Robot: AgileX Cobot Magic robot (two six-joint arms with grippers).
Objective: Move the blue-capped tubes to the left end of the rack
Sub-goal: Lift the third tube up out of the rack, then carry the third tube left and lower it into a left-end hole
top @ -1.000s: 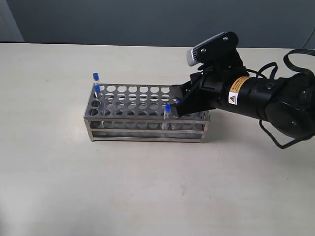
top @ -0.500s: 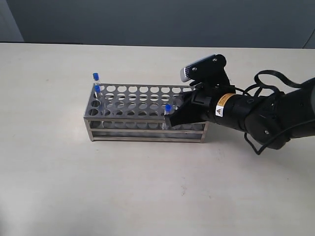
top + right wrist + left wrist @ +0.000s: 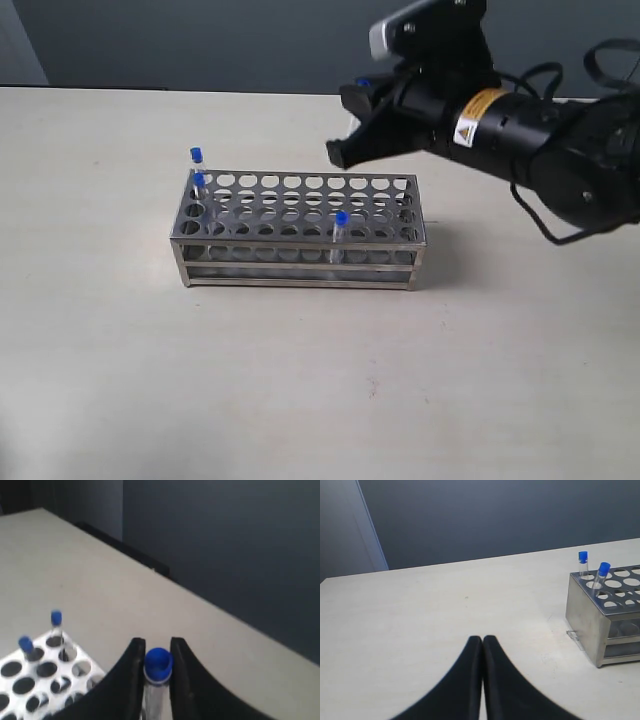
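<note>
**Rack.** The rack [image 3: 300, 262] stands on the bench [image 3: 300, 390], with its long side facing the exterior view. All rack contents listed below are upright.

**Rack contents.**
- Left end: two blue-capped tubes.
  - The rear tube [image 3: 196, 158] stands at the back corner.
  - The second tube [image 3: 199, 183] stands just in front of the rear tube, in the same end column.
- Front row: one front-row tube [image 3: 339, 228] stands to the right of the rack's middle, well apart from the left-end pair.
- All other visible holes in the top plate hold nothing.

**Right end effector.** The right end effector [image 3: 157, 646] hangs in the air above the rear right part of the rack and is clear of the top plate. It is clenched on a held tube [image 3: 158, 663].
- The right wrist view shows the blue cap level with the fingertips and the clear body running down between them.
- In the exterior view only a small blue spot shows at the jaws. This is probably the same cap.

**Left end effector.** The left end effector [image 3: 482, 645] is clenched on nothing, with its two fingertips pressed together. It sits above bare bench, off the left end of the rack and well apart from it.
</note>
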